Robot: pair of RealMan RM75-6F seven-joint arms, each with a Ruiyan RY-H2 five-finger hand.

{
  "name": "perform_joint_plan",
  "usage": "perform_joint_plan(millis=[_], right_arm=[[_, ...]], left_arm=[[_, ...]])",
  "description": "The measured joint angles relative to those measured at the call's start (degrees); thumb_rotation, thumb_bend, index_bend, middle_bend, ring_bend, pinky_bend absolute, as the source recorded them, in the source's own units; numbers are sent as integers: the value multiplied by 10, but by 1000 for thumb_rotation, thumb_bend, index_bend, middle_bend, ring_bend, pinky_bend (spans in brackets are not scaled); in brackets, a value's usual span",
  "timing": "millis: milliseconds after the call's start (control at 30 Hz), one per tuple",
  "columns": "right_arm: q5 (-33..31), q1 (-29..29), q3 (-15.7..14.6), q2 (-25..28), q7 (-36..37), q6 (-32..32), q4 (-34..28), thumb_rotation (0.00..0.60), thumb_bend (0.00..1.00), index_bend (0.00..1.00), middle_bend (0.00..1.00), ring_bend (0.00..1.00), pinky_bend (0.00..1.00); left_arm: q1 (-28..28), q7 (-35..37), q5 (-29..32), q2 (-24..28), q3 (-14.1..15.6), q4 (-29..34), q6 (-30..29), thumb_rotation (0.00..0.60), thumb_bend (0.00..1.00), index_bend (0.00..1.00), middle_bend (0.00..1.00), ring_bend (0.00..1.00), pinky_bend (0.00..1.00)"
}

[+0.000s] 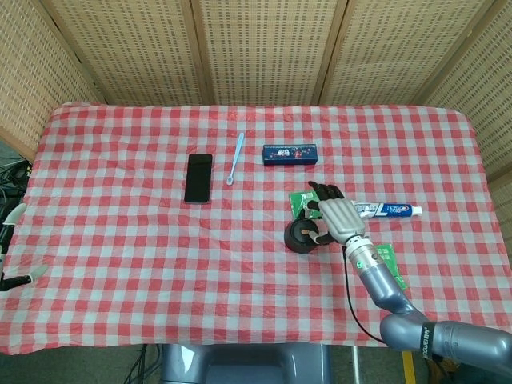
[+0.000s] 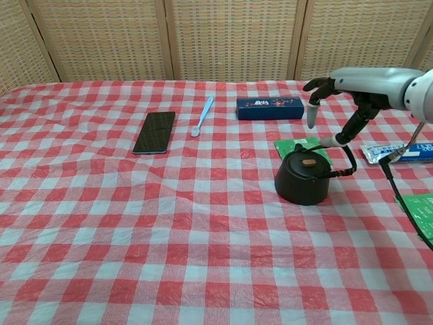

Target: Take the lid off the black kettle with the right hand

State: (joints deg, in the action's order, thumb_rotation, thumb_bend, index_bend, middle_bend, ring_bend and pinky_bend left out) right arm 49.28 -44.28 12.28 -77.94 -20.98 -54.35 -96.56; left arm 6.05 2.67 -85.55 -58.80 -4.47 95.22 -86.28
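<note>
Hovering over black kettle [image 2: 302,180] | right robot hand [image 2: 336,95] fingers spread (empty) | tan-knobbed lid [image 2: 308,162] on

One kettle [image 1: 304,234], phone [image 1: 198,178], toothbrush [image 1: 235,158], box [image 1: 290,154], toothpaste tube [image 1: 388,210], three green packets [image 2: 417,212]

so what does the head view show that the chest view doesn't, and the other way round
Only the head view shows the left hand at the table's left edge, the whole toothpaste tube, and the right forearm running back to the robot. Only the chest view shows, from the side, that the right hand is above the black kettle with fingers spread, apparently not touching the lid, which is on the kettle. Both show the phone, the toothbrush and the blue box.
</note>
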Motion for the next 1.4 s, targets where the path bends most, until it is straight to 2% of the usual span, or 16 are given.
perform_joint_plan(millis=[133, 633, 1200, 1400], right_arm=[[-10, -12, -4, -26, -19, -4, 13, 600, 498, 487, 0, 0, 0], [-75, -39, -16, -71, -86, -17, 54, 600, 500, 488, 0, 0, 0], [-75, -42, -26, -90, -92, -15, 75, 600, 506, 493, 0, 0, 0], [-80, -42, -30, -97, -97, -12, 85, 600, 523, 526, 0, 0, 0]], left_arm=[[2, -3, 2, -1, -1, -1, 3, 600, 0, 0, 0, 0, 0], [4, -6, 4, -2, -1, 1, 5, 600, 0, 0, 0, 0, 0], [3, -1, 5, 0, -2, 1, 3, 600, 0, 0, 0, 0, 0], [3, 1, 7, 0, -3, 0, 3, 600, 0, 0, 0, 0, 0]])
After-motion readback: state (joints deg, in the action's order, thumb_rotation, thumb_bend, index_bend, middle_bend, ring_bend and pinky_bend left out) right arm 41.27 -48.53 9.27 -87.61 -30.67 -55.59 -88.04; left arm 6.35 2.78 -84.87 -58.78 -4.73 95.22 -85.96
